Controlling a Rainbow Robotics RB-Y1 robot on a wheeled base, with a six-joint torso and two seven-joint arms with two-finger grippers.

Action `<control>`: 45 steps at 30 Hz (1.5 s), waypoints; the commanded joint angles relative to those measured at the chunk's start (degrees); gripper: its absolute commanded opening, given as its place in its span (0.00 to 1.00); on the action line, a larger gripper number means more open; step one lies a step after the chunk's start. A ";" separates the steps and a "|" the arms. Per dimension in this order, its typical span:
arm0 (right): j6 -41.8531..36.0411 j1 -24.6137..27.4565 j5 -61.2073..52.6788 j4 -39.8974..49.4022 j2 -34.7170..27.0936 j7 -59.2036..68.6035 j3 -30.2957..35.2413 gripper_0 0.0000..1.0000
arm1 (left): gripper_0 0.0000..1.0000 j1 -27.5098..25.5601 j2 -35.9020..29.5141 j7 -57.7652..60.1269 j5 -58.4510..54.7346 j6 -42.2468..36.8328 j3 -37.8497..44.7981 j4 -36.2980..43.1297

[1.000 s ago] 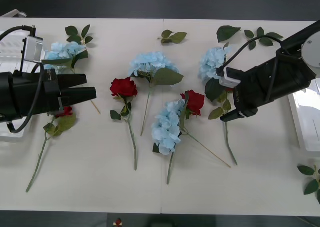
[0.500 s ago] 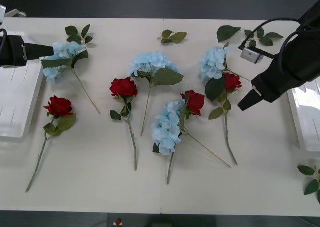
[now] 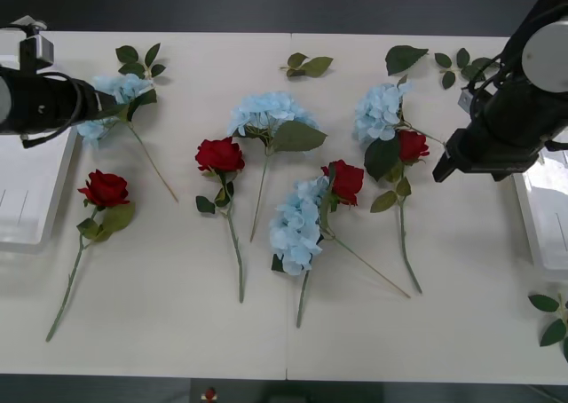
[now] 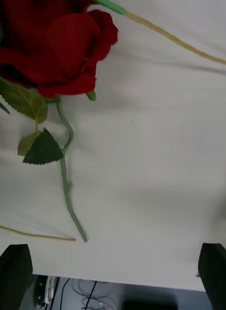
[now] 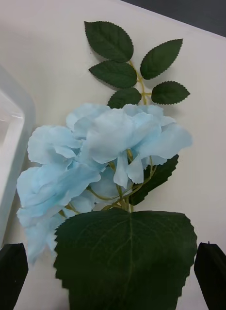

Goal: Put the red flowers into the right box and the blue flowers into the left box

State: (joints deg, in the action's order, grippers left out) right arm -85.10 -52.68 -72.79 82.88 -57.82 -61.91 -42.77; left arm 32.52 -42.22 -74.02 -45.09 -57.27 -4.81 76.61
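Red flowers: 4 roses lie flat on the table (image 3: 177,332). Taking the centre rose (image 3: 219,155) as landmark: 1 rose (image 3: 105,189) lies well to its left, near the left box (image 3: 27,190); 1 rose (image 3: 345,181) lies to its right, touching a blue flower (image 3: 295,224); the rightmost rose (image 3: 410,145) lies farther right, against another blue flower (image 3: 380,112).

Blue flowers: 4 clusters. 1 cluster (image 3: 264,114) lies just beyond the centre rose. The leftmost cluster (image 3: 111,97) lies far left of it, beside the left box.

Left gripper (image 5: 113,276) hangs over the leftmost blue cluster, fingers spread apart, holding nothing. Right gripper (image 4: 113,271) hangs above the table just right of the rightmost rose, fingers spread apart, holding nothing. The right box (image 3: 543,217) lies at the far right table edge.

Loose leaf sprigs (image 3: 306,65) lie along the far side of the table.
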 commanded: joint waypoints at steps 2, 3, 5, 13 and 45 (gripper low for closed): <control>3.01 -0.31 3.01 -1.14 2.71 -6.73 -0.73 1.00 | 1.00 2.20 7.06 3.18 10.02 -4.08 3.06 0.64; 3.98 -0.23 3.27 -1.40 3.15 -6.91 -1.09 1.00 | 1.00 2.11 8.03 3.79 11.60 -4.51 3.14 0.64; 6.18 0.30 3.98 -1.67 4.12 -7.00 -1.96 1.00 | 1.00 2.11 9.96 5.29 15.03 -5.48 3.06 0.64; 12.15 1.44 6.17 -4.39 7.37 -7.17 -4.95 1.00 | 1.00 2.20 15.15 6.96 26.81 -7.15 3.14 -0.68; 23.05 1.53 15.14 -15.55 16.95 -9.46 -6.53 0.57 | 0.20 7.82 19.01 8.80 33.22 7.26 -0.46 -17.38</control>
State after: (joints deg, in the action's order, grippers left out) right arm -62.51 -50.22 -58.09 67.26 -42.17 -68.88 -49.48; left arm 38.68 -22.97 -67.33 -11.51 -50.68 -5.22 59.11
